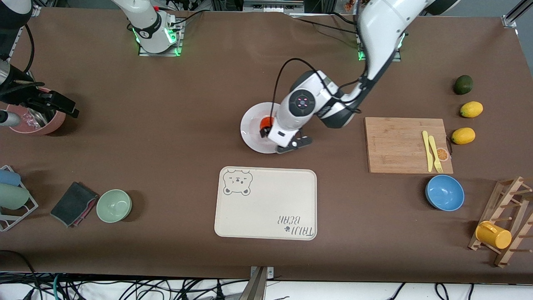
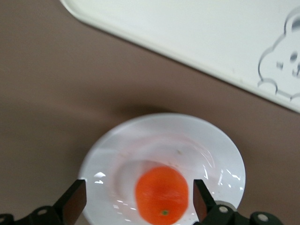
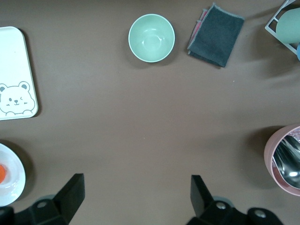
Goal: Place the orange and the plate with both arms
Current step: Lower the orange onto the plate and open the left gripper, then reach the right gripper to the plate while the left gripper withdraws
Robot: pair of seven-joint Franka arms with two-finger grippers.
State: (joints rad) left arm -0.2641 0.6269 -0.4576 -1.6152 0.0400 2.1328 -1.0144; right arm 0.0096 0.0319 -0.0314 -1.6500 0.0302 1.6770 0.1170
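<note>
On the brown tabletop [image 1: 166, 125] we see a cream tray [image 1: 266, 204] with a bear drawing at lower centre of the frame. At right sits a wooden cutting board [image 1: 399, 146] carrying a yellow knife [image 1: 427, 150] and fork [image 1: 435, 155], with two lemons [image 1: 471, 109] and a dark lime [image 1: 463, 84] beside it. A blue bowl [image 1: 444, 193] lies below the board; a pale green bowl [image 1: 114, 206] and folded grey cloth [image 1: 73, 203] sit at lower left.

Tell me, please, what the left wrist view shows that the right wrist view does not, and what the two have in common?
Only the left wrist view shows the left gripper, fingers open on either side of the orange, which rests whole in the middle of the plate.

Only the right wrist view shows the open right gripper over bare table, the pale green bowl, the dark folded cloth and the pink container.

Both show the plate with the orange, and the bear tray.
</note>
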